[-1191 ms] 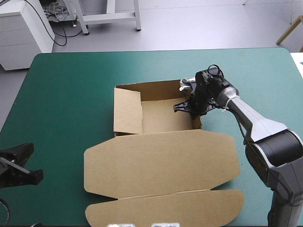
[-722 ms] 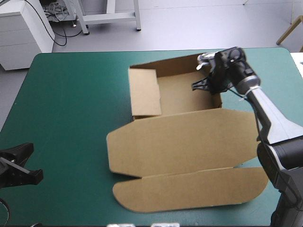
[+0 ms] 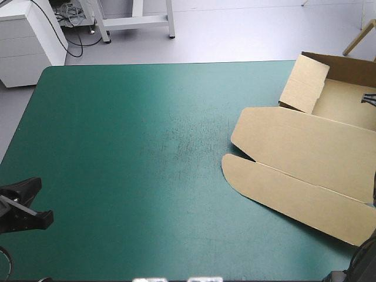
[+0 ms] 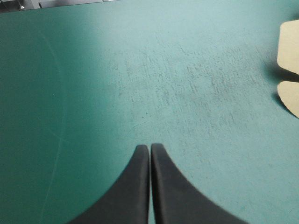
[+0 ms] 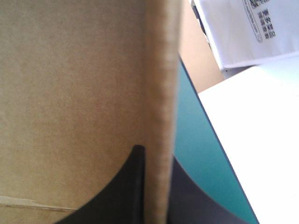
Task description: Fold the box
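Note:
The brown box (image 3: 305,147) lies at the table's far right corner, an open tray with its walls raised and an inner flap (image 3: 304,85) standing. Its lid lies flat toward the table's middle, ending in a long rounded flap (image 3: 294,197). Only a black tip of my right gripper (image 3: 369,98) shows at the picture's edge, inside the tray. In the right wrist view the right gripper (image 5: 156,154) is shut on the box wall (image 5: 161,84), seen edge-on. My left gripper (image 3: 23,205) rests at the near left, far from the box. Its fingers (image 4: 150,148) are shut on nothing, and the lid's corners (image 4: 290,42) show far ahead.
The table's right edge (image 5: 205,126) runs just beside the held wall. Beyond it lie a white surface (image 5: 261,140) and a white printed sheet (image 5: 243,28). The teal-green cover (image 3: 135,153) stretches between my left gripper and the box.
The right gripper has dragged the box from the table's middle to the far right corner and turned it. The arm itself has slid almost out of view. The left gripper has not moved.

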